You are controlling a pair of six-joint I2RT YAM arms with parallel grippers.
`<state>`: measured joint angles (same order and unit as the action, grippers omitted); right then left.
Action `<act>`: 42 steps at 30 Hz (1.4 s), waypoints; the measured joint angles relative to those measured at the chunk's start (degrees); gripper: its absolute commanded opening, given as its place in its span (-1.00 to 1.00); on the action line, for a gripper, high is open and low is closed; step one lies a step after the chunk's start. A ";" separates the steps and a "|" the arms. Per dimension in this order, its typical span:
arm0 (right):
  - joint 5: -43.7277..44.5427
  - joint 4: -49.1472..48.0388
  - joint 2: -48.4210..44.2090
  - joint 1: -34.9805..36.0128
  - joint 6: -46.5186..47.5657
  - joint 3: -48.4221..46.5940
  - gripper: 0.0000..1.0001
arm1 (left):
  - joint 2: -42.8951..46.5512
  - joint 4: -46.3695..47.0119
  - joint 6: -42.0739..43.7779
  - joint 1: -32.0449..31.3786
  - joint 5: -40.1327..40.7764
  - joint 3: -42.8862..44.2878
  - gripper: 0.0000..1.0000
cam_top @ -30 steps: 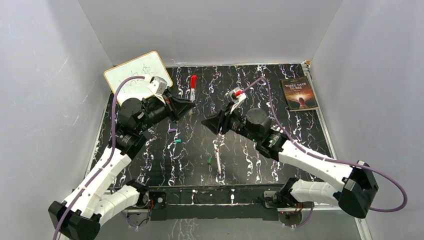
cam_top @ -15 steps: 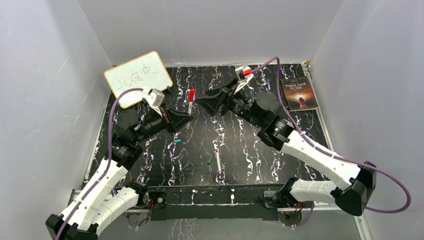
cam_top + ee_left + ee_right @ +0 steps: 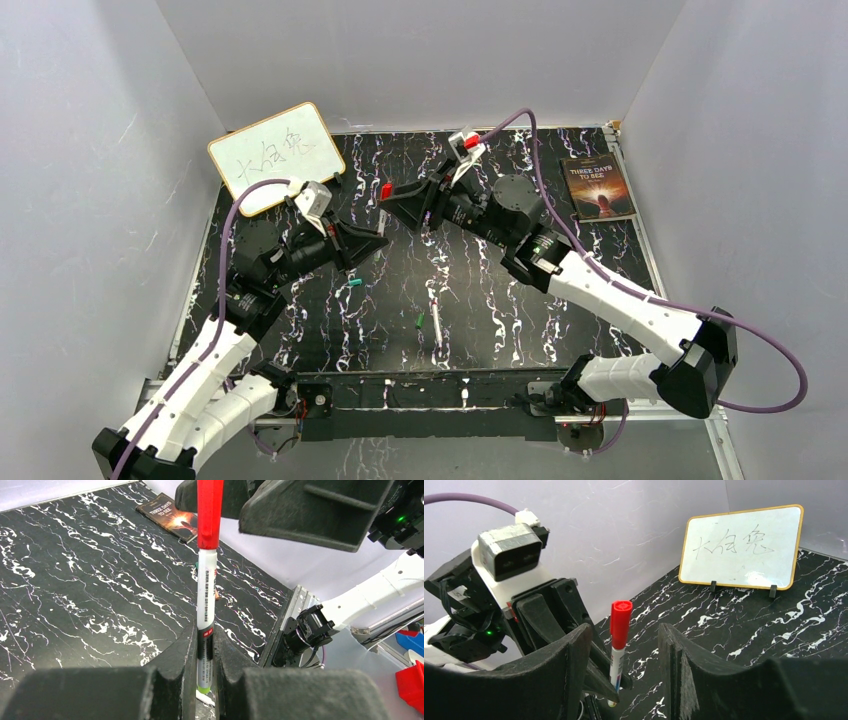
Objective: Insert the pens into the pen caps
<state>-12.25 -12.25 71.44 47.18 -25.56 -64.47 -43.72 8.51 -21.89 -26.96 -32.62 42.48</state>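
Pen, a slim round white barrel with tiny print, stands upright, clamped low down between the left claw's matte black, grainy jaws. Its glossy red cap pokes up into the right claw, whose chunky wedge-shaped jaws sit apart either side, not touching it.
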 measured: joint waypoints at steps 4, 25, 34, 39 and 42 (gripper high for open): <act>-0.13 -0.15 0.00 0.00 0.00 -0.59 -0.02 | -0.02 -0.02 -0.02 0.00 -0.09 -0.28 -1.00; -1.29 -1.57 1.09 0.02 -0.76 -0.81 -1.00 | -0.35 0.24 -0.17 0.00 -1.79 -0.28 -1.00; -1.90 -1.77 1.07 -0.02 -1.18 -0.57 -1.00 | -0.42 0.17 0.28 0.00 -0.55 -0.26 -1.00; -2.12 -4.52 0.70 -0.44 -2.27 1.79 -1.00 | -1.07 -0.24 0.37 -0.22 0.70 0.09 -1.00; -1.97 -5.84 0.26 -0.74 -2.84 3.10 -1.00 | -2.10 -0.48 0.42 -0.39 0.72 0.63 -1.00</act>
<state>-14.22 -18.09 71.70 46.44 -28.40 -61.36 -45.82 8.03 -21.47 -27.35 -31.90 43.11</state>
